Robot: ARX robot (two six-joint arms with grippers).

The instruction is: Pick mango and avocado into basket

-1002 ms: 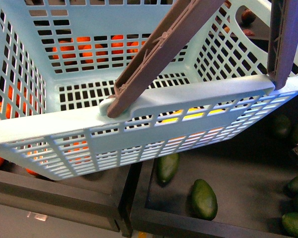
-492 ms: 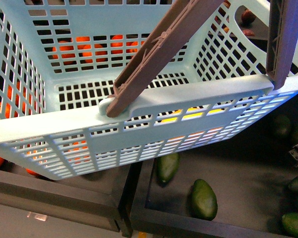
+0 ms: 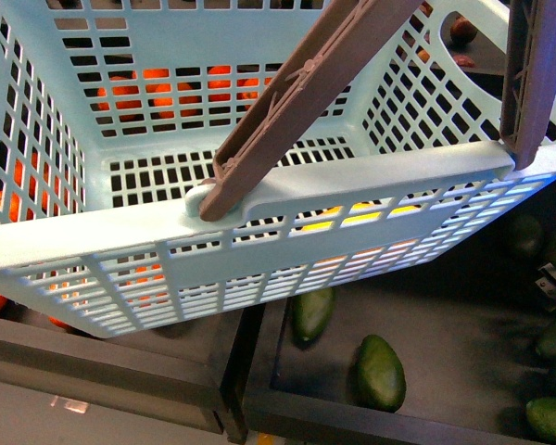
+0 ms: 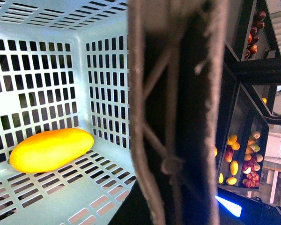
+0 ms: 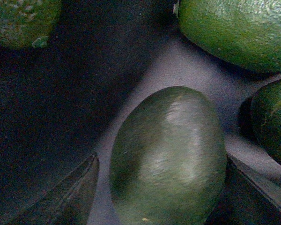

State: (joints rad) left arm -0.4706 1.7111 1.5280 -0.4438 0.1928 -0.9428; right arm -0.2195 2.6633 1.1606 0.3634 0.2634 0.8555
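The turquoise basket [image 3: 259, 199] hangs tilted above the fruit bins and fills most of the front view, its grey-brown handles [image 3: 296, 102] raised. My left gripper [image 4: 178, 197] is shut on a handle [image 4: 178, 93], which blocks the view of its own fingers. The yellow mango [image 4: 51, 150] lies on the basket floor. Low in the avocado bin, my right gripper [image 5: 164, 197] is open, and a dark green avocado [image 5: 168, 154] sits between its fingers [image 5: 70, 192]. In the front view only a bit of that gripper [image 3: 554, 281] shows at the right edge.
More avocados [image 3: 380, 371] lie in the dark bin [image 3: 463, 315] below the basket, and others [image 5: 239, 28] crowd close to the right gripper. Oranges [image 3: 157, 88] show through the basket slots in the bin beside it. Shelves of mixed fruit [image 4: 239, 159] stand past the handle.
The bit of the right gripper at the front view's right edge has shifted slightly over the avocados. The basket has barely moved.
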